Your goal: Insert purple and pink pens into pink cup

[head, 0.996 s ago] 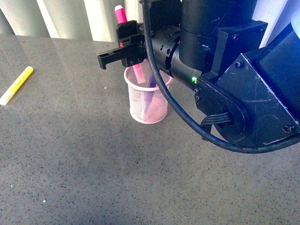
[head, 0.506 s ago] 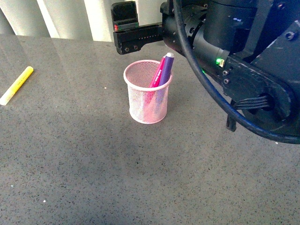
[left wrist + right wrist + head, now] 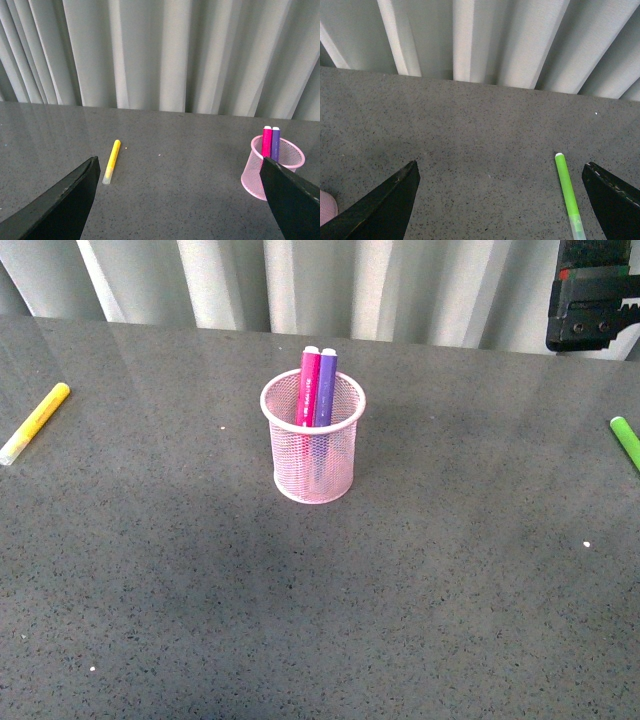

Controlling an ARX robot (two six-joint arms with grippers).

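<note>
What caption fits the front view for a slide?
Pink pen and purple pen upright in pink cup.

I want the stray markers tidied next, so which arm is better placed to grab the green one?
Right. The green marker lies just ahead of the open right pincer; the left pincer faces the yellow marker instead.

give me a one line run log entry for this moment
pink pen + purple pen: upright in pink cup | left gripper: open, empty | right gripper: open, empty | task: looks done
</note>
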